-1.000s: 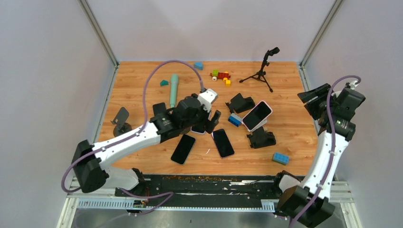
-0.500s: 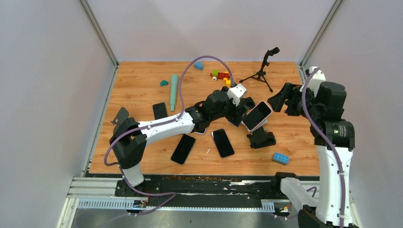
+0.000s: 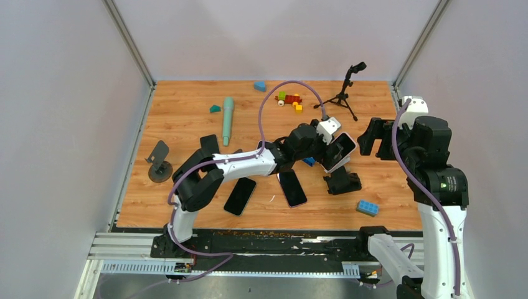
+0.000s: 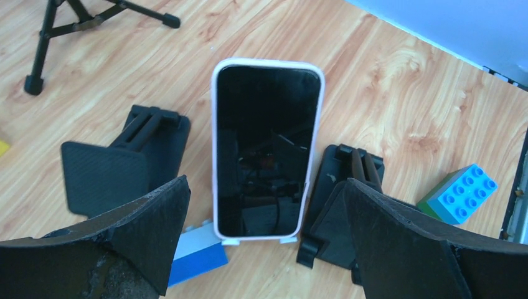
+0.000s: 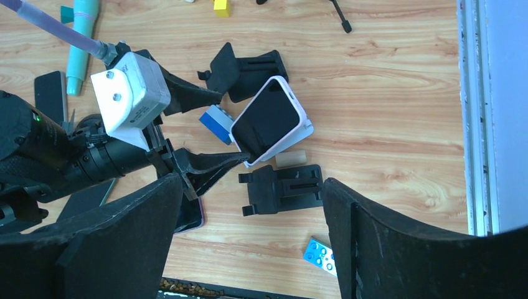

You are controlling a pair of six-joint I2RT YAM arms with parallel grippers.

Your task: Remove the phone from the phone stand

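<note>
Unlike overhead, left wrist shows phone [image 4: 266,149] whole.

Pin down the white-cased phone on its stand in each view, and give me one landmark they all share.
Top external: phone right of the table's centre, tilted.
Left wrist: phone mid-frame, screen facing the camera.
Right wrist: phone just above centre, lying diagonally.
Shared landmark: the blue brick nearest the arms' bases, at the far right in the left wrist view and at the bottom in the right wrist view.
</note>
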